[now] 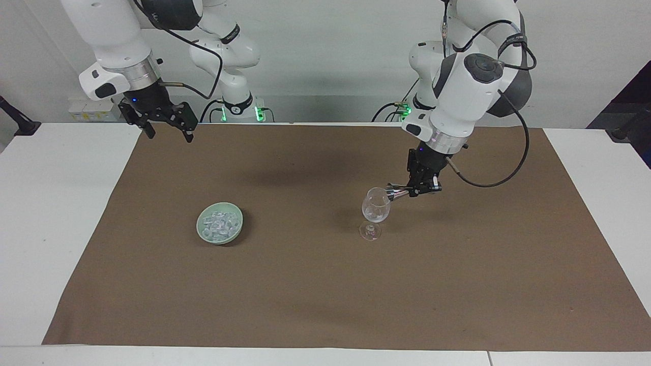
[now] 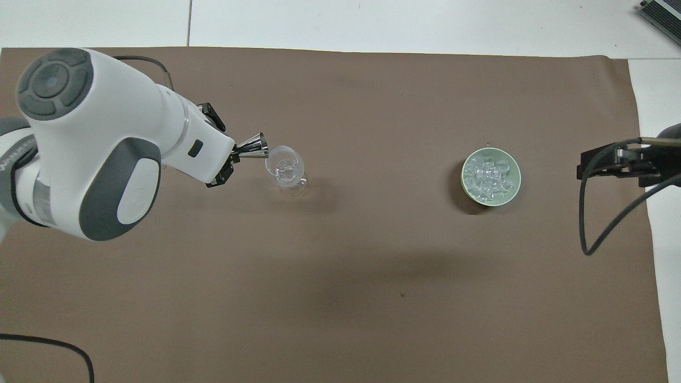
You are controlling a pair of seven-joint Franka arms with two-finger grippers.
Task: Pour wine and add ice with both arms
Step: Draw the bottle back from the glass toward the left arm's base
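While the right arm waits raised near its own base, the left gripper (image 1: 418, 190) hangs just beside the rim of a clear stemmed glass (image 1: 376, 208), its fingertips pressed together on a small shiny metal jigger (image 1: 395, 191) that lies tipped on its side, its mouth turned toward the glass. Seen from overhead, the jigger (image 2: 254, 148) sits at about ten o'clock from the glass (image 2: 285, 169), its wide end close to the rim; whether it touches the glass cannot be told. The glass stands upright on the brown mat (image 1: 325, 284), toward the left arm's end of the table, and holds a little something clear and glinting in its bowl. The ice (image 1: 219, 222) is a heap of whitish glassy chunks in a pale green bowl (image 1: 202, 230), which rests on the mat toward the right arm's end, well apart from the glass; overhead, the bowl (image 2: 467, 189) with its ice (image 2: 489, 175) lies at roughly three o'clock from the glass. The right gripper (image 1: 167, 133) hovers over the mat's corner near the right arm's base, jaws spread wide and holding nothing; overhead it (image 2: 584, 166) shows at three o'clock from the bowl, over the mat's edge. White table (image 1: 56, 213) borders the mat.
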